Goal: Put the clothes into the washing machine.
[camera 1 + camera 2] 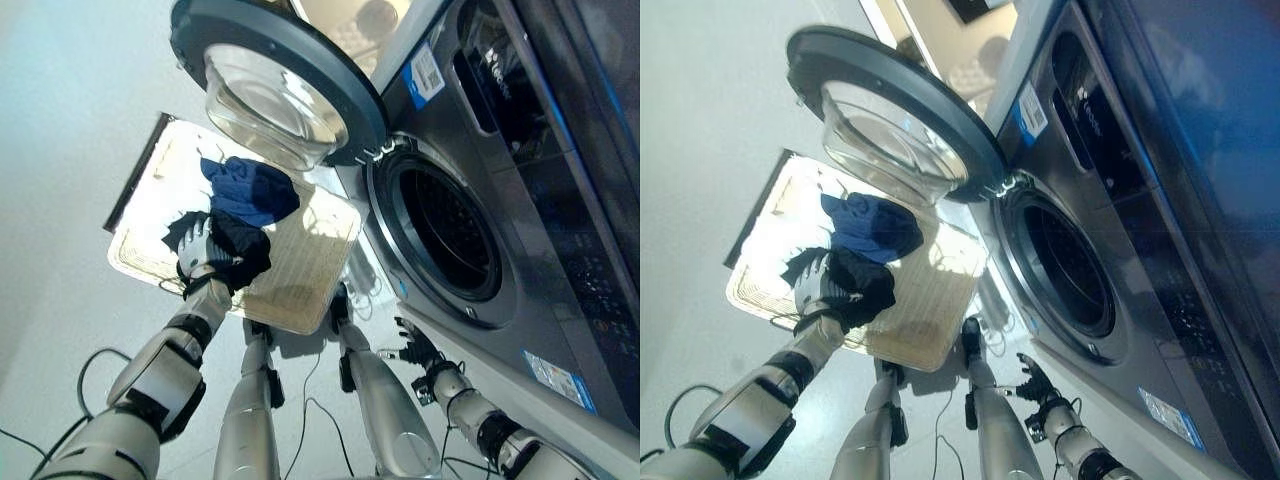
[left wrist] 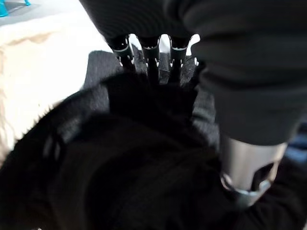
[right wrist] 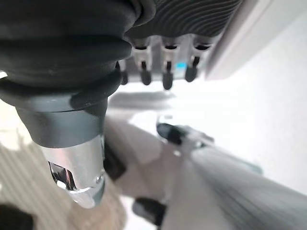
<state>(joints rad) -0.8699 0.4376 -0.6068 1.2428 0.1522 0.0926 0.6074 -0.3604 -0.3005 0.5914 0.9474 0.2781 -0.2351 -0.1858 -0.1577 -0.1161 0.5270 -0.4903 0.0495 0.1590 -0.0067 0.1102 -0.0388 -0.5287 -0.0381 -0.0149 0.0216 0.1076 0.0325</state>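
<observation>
A pale woven laundry basket lies on the floor to the left of the grey washing machine. In it are a blue garment and a black garment. My left hand is down in the basket, its fingers and thumb open on the bunched black garment. The machine's round door stands swung open above the basket, and the dark drum opening is bare. My right hand hovers low before the machine's front, fingers relaxed and holding nothing.
The open door's glass bowl hangs over the far part of the basket. A dark strip borders the basket's left side. Pale floor spreads out to the left.
</observation>
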